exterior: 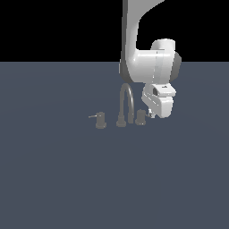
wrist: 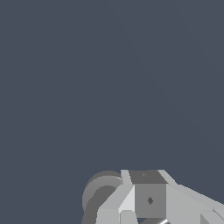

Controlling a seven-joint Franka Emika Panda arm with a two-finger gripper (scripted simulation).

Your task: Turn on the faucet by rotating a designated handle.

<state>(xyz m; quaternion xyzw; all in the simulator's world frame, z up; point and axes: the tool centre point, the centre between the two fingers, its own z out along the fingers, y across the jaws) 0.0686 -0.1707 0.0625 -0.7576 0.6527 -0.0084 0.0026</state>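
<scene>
The faucet [exterior: 126, 103] is a small dull-grey set with a thin arched spout rising between two short knobs. The handle [exterior: 140, 117] is the knob on the exterior view's right. Its lever is hidden behind my gripper [exterior: 151, 116], which hangs low and presses close against that side of the knob. In the wrist view the round top of the handle [wrist: 101, 191] lies right beside my gripper [wrist: 141, 204]. The fingers [wrist: 150, 200] stand together with no gap showing and nothing held between them.
The other knob [exterior: 100, 120] stands on the exterior view's left, its thin lever pointing away from the spout. The white arm [exterior: 147, 62] comes down from above, behind the faucet. All of it rests on a flat blue-grey floor [exterior: 67, 179].
</scene>
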